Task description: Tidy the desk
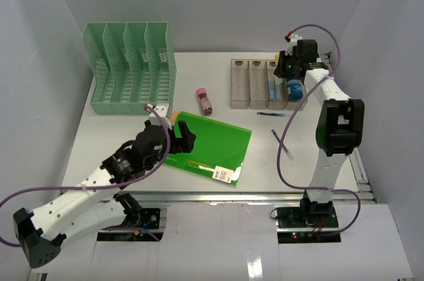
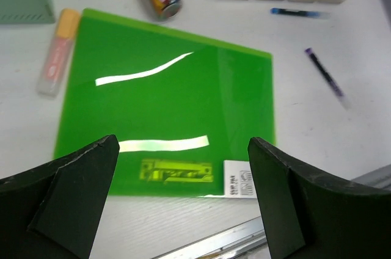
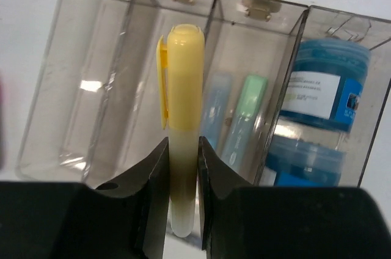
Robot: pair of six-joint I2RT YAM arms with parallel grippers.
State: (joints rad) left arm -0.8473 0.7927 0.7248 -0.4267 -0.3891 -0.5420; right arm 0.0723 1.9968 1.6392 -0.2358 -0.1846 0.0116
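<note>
Green plastic is my reference: the folder lies flat on the white desk, which spreads under it and out to the grey walls on three sides, with a metal rail on the folder's near side. My left gripper hangs over the folder's left part, jaws spread wide and holding nothing; in the wrist view both fingers frame the folder's near edge and its white label. An orange highlighter lies just beside the folder's left edge, and a pink tube sits just beyond its far edge. Further beyond its far left corner stands the green file rack. Past the folder's right side lie a blue pen and a purple pen. Beyond the far right corner is the clear tray, where my right gripper is clamped on a yellow highlighter held over the compartments; I cannot tell which one. Blue jars fill the compartment farthest from the folder.
</note>
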